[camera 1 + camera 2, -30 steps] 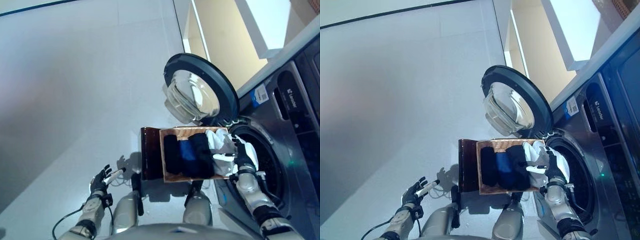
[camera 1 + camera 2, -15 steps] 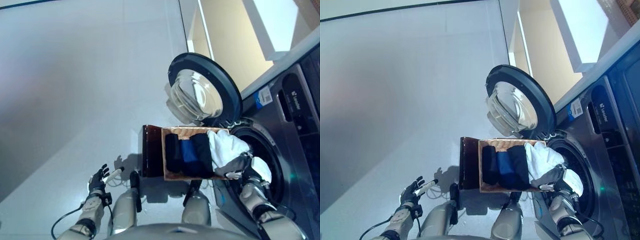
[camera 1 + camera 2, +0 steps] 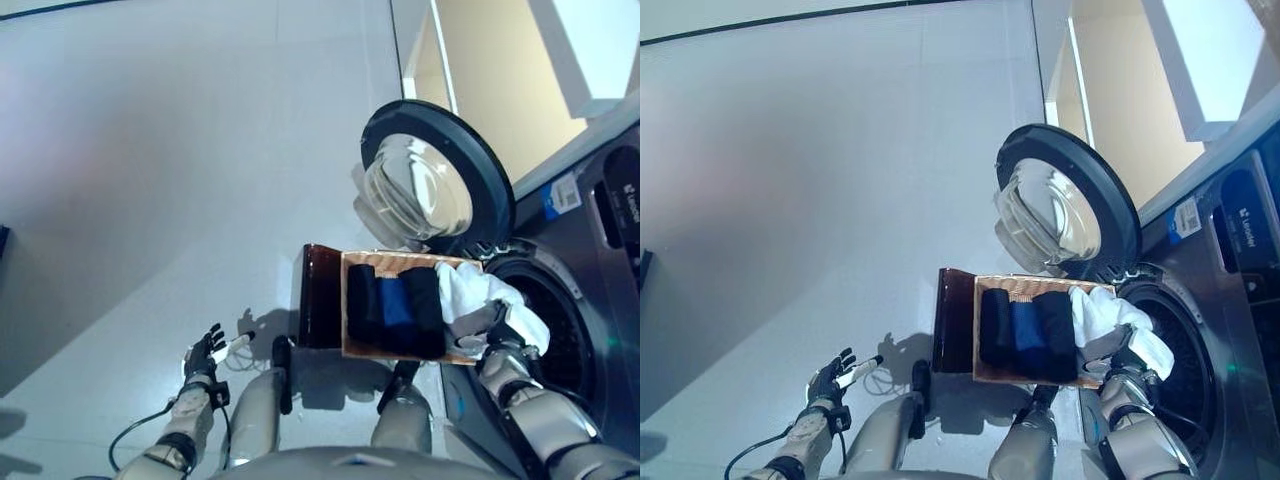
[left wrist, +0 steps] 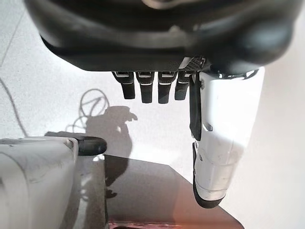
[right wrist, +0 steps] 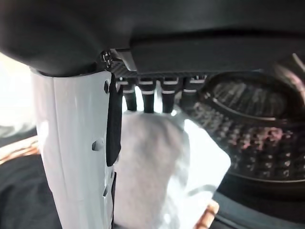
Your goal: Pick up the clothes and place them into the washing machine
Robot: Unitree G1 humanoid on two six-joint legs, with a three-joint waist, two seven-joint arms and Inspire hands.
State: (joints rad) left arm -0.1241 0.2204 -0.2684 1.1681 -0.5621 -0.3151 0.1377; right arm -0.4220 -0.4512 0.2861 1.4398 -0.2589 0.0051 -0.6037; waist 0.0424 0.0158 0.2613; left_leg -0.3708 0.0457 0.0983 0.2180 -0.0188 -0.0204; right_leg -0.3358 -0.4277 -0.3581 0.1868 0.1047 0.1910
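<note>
A white garment (image 3: 478,292) hangs off the right end of a wooden basket (image 3: 410,258), reaching toward the washing machine's drum opening (image 3: 562,335). My right hand (image 3: 503,338) is over it at the drum's rim. In the right wrist view its fingers (image 5: 148,98) and white-covered thumb (image 5: 76,143) are open against the white garment (image 5: 162,167), with the drum (image 5: 248,119) just beyond. Two black rolled garments (image 3: 364,308) and a blue one (image 3: 397,305) lie side by side in the basket. My left hand (image 3: 205,350) hovers open over the floor, low at the left.
The machine's round glass door (image 3: 432,180) stands swung open, just behind the basket. The basket's dark brown side panel (image 3: 320,310) faces left. Grey floor (image 3: 150,150) spreads to the left. The machine's grey front (image 3: 610,200) fills the right edge.
My right hand has turned and lowered, still open, over the white garment at the basket's right end. The camera has shifted, so the whole scene sits further right. The left hand stays idle.
</note>
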